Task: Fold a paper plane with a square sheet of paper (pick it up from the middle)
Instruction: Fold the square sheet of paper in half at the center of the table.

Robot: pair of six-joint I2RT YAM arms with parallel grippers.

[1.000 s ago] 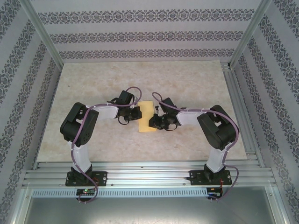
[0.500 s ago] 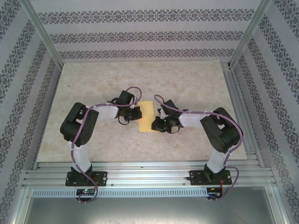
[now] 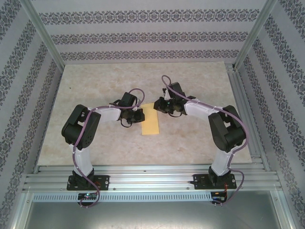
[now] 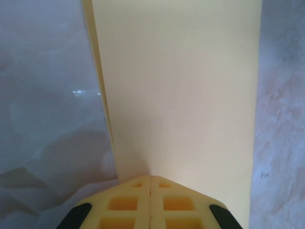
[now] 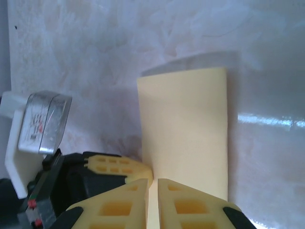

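The square sheet of paper (image 3: 151,120) lies flat on the marbled worktop (image 3: 95,86). It is folded to a narrow yellow-orange rectangle and sits between the two tools. From above, the left tool (image 3: 141,116) touches the left long edge of the sheet, about at its middle. The right tool (image 3: 160,106) stands at its far right corner.

In the left wrist view the left tool (image 4: 150,191) has its fingers pressed together, with only a fine seam between them. The tips rest near the left edge of the sheet (image 4: 181,86), which spreads out straight ahead. On its left side a thin strip of the lower layer looks out.

In the right wrist view the right tool (image 5: 152,191) is almost closed, with a thin slit between the fingers. Its tips are raised above the sheet (image 5: 186,124), which runs away in front of them. I cannot tell if any paper is caught in the slit. Just left of these tips a yellow finger (image 5: 119,167) of the left tool is beside the sheet's edge.
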